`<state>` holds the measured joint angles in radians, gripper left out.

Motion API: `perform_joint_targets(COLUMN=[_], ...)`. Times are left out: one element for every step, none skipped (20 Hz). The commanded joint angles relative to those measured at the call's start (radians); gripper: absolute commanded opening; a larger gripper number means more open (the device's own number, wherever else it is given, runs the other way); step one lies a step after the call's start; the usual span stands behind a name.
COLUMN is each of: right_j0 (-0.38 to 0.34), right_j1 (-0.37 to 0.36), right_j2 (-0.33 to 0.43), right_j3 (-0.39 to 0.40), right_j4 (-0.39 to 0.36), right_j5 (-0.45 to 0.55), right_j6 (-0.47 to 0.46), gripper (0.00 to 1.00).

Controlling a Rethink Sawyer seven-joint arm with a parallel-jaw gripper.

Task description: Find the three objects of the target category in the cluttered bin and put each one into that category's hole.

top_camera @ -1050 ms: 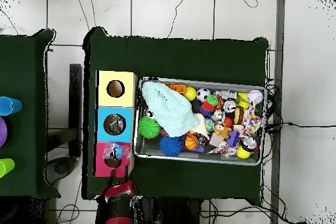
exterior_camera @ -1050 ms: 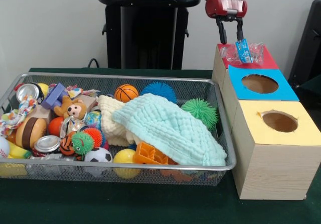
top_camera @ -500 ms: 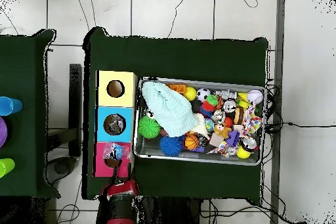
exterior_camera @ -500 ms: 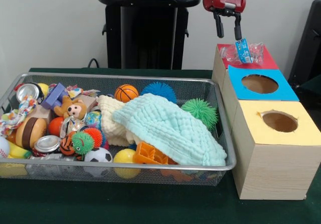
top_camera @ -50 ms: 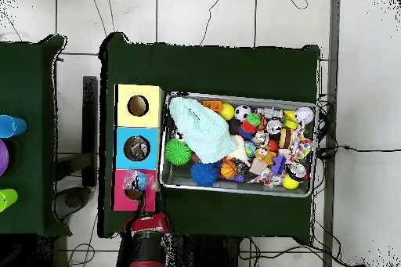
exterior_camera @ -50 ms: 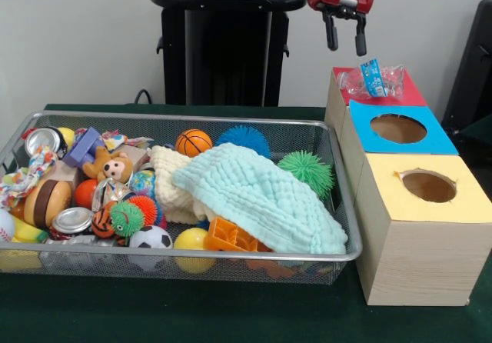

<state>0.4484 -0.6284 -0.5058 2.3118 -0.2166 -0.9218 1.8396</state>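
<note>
Hovering empty above the red box [exterior_camera @ -50 ms: 374, 91], our gripper [exterior_camera @ -50 ms: 344, 45] has its jaws apart.
We see its fingers from the front and from overhead; the crinkled plastic bottle [exterior_camera @ -50 ms: 372, 79] hides the red hole.

Light: bright, even, from overhead | Shadows: soft, faint under the wire bin [exterior_camera @ -50 ms: 184, 262] | Glare: small glints on crushed cans [exterior_camera @ -50 ms: 71, 220] | Focus: slightly soft throughout

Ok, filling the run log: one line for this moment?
gripper: open, empty, above red box | bottle: on red box, over hole | bin: still cluttered
</note>
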Motion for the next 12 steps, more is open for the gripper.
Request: perform_joint_targets(right_j0=[-0.006, -0.005, -0.007, -0.012, -0.021, -0.03, -0.042, -0.053, -0.058, -0.064, -0.063, -0.065], right_j1=[0.031, 0.038, 0.038, 0.035, 0.027, 0.021, 0.012, 0.005, -0.003, -0.008, -0.011, -0.016], right_j2=[0.036, 0.041, 0.045, 0.05, 0.059, 0.068, 0.085, 0.101, 0.113, 0.123, 0.129, 0.134], right_j3=[-0.169, -0.176, -0.182, -0.185, -0.191, -0.192, -0.199, -0.206, -0.213, -0.217, -0.22, -0.219], right_j4=[0.039, 0.039, 0.034, 0.02, -0.001, -0.017, -0.032, -0.044, -0.052, -0.056, -0.057, -0.058], right_j5=[-0.079, -0.077, -0.069, -0.059, -0.041, -0.029, 0.001, 0.035, 0.071, 0.096, 0.122, 0.129], right_j6=[0.036, 0.035, 0.036, 0.04, 0.047, 0.058, 0.074, 0.086, 0.091, 0.097, 0.095, 0.1], gripper=[1.0, 1.0, 1.0, 1.0, 1.0, 1.0, 1.0, 1.0, 1.0, 1.0, 1.0, 1.0])
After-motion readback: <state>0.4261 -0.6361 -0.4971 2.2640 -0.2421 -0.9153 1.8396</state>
